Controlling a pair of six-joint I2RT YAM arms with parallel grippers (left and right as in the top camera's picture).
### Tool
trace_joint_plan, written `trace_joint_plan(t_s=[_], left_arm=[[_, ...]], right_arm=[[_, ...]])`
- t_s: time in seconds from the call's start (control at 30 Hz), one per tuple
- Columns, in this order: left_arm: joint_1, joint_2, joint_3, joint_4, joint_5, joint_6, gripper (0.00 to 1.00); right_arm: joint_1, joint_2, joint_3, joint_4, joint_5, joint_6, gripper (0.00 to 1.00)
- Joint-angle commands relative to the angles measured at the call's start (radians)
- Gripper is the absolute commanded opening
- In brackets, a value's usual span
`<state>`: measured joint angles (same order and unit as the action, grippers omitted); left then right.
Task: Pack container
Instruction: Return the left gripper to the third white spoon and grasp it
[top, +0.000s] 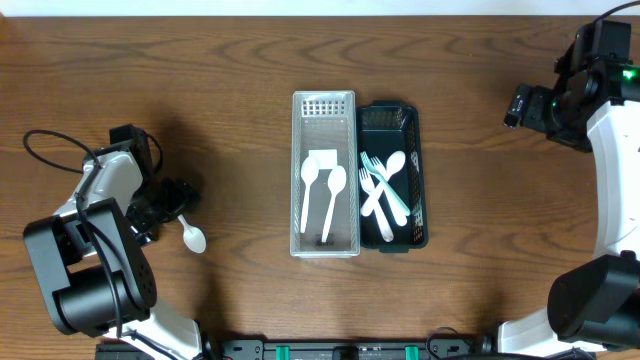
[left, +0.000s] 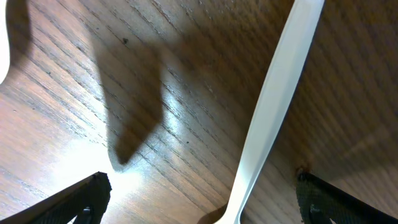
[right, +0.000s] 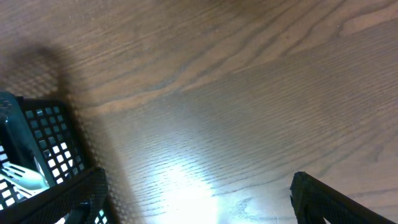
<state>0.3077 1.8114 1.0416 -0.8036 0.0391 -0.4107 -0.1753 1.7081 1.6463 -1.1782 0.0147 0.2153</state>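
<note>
A white plastic spoon (top: 190, 235) lies on the wooden table at the left. My left gripper (top: 172, 203) is open and low over it; in the left wrist view the spoon's handle (left: 273, 106) runs between the two spread fingertips (left: 202, 199). A clear white basket (top: 324, 101) at the centre holds two white spoons (top: 322, 195). A black basket (top: 412, 125) beside it holds white and teal forks and a spoon (top: 385, 185). My right gripper (top: 520, 104) is open and empty over bare table at the far right, with the black basket at its left (right: 43, 143).
A black cable (top: 55, 150) loops by the left arm. The two baskets stand side by side, touching, in the middle of the table.
</note>
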Motion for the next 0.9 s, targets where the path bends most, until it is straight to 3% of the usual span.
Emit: trace_joint_plan(t_s=[0.0,0.07,0.47,0.73,0.87], left_arm=[[0.003,0.012,-0.023,-0.001,-0.029,0.013,0.95],[0.003,0.012,-0.029,-0.002,-0.029,0.013,0.91],[0.003,0.012,-0.044,-0.002,-0.028,0.013,0.28],[0.003,0.012,-0.044,-0.002,-0.024,0.013,0.08],[0.003,0.012,-0.044,-0.002,-0.024,0.013,0.06]], right_arm=[[0.006,0.003,-0.001,0.000,-0.005,-0.014,0.97],[0.006,0.003,-0.001,-0.001,-0.005,-0.014,0.97],[0.006,0.003,-0.001,0.004,-0.005,-0.014,0.97],[0.006,0.003,-0.001,0.005,-0.005,-0.014,0.97],[0.006,0.003,-0.001,0.005,-0.005,-0.014,0.97]])
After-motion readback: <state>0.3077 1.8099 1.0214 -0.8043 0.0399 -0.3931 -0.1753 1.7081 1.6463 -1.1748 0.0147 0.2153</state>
